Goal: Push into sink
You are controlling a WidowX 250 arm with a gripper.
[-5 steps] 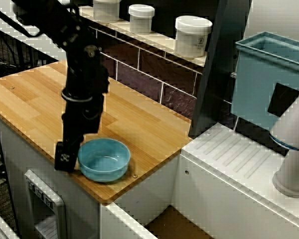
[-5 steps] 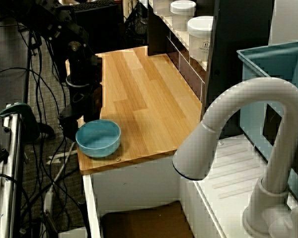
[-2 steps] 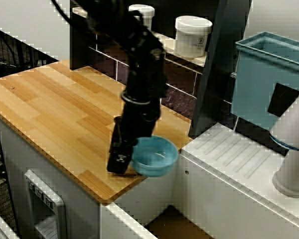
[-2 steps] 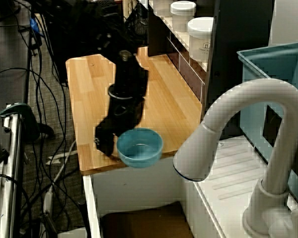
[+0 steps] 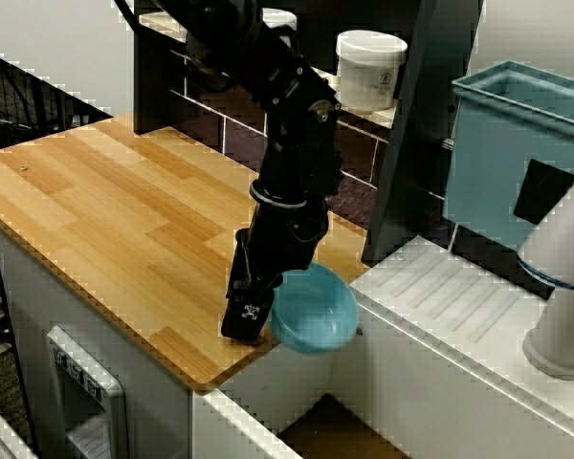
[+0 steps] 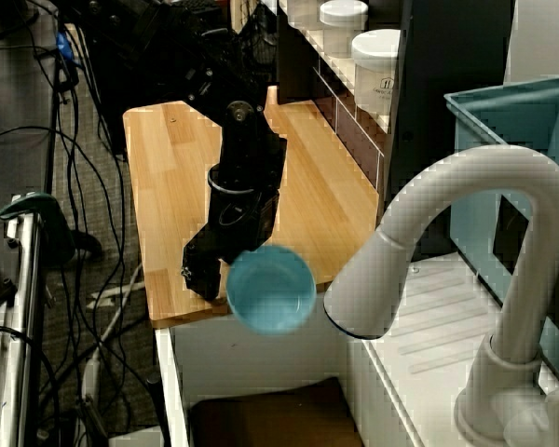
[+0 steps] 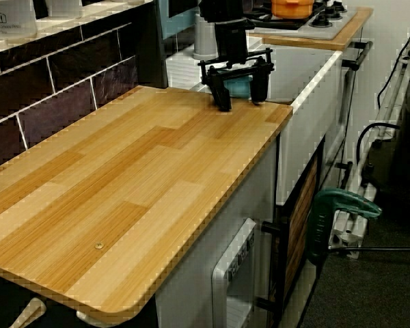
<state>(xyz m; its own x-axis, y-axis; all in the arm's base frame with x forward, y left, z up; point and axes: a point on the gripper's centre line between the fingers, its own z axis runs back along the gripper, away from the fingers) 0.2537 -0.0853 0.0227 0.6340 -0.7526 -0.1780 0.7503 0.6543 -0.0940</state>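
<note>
The view from above shows the gripper lowered to the wooden surface, near the surface corner that borders the sink. In the view along the surface, the jaws are seen spread wide, with one black finger and its partner planted on the wood on either side of a gap; nothing is clamped between them. The blue bowl is seen pressed against the sink-facing side of the gripper, on the far side from the bulk of the surface.

Relative to the sink, the bowl is placed at the very lip: it is tilted, its mouth is turned outward, and much of it is carried past the surface edge. In the view from the faucet side, the bowl is shown overhanging the drop, with the brown sink floor below it. Whether the bowl base is touching the wood cannot be told.

The coming move is judged to depend on one relation: the bowl lies from the jaws directly toward the sink, so a push along that same line should tip it in. The task is judged nearly complete. The white faucet stands on the far side of the sink, well apart from the bowl.
</note>
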